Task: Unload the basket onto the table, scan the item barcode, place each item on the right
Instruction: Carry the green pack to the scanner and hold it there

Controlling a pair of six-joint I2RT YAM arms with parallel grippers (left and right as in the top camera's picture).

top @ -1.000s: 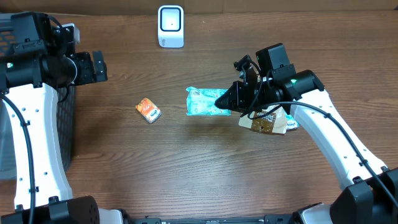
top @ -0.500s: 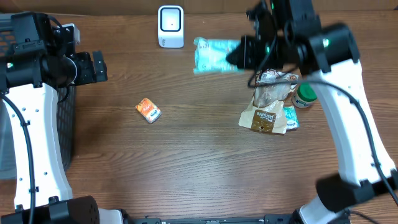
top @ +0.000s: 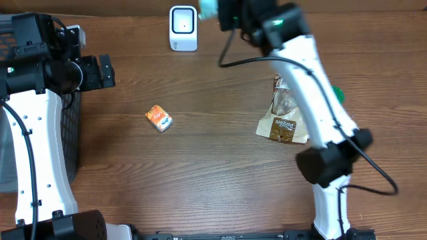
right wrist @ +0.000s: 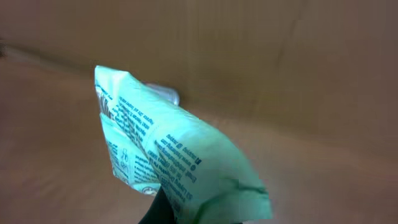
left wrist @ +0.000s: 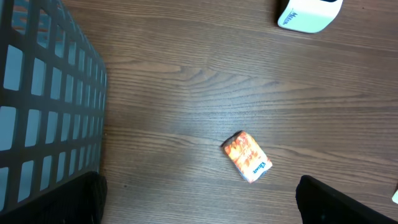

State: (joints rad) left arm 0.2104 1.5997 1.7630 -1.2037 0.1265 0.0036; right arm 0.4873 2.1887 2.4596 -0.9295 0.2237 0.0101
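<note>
The item is a teal-green printed packet point(right wrist: 177, 152), and my right gripper point(right wrist: 180, 218) is shut on its lower end, holding it up against a blurred brown backdrop. From overhead, the right gripper point(top: 225, 12) is at the far edge of the table, and only a corner of the packet point(top: 208, 8) shows just right of the white barcode scanner point(top: 183, 28). My left gripper point(top: 101, 72) stands open at the far left with nothing in it. In the left wrist view the left gripper point(left wrist: 199, 211) hangs above bare wood with its fingers point(left wrist: 81, 199) wide apart.
A small orange packet point(top: 159, 119) lies left of centre, also in the left wrist view as the orange packet point(left wrist: 247, 155). A brown pouch point(top: 283, 128), a clear bag point(top: 287, 99) and a green item point(top: 337, 93) lie under the right arm. A grey plastic basket point(left wrist: 43, 93) borders the left side.
The right arm lifted the teal packet from the middle of the table and swung it back and left, to beside the scanner. The left arm has not moved.
</note>
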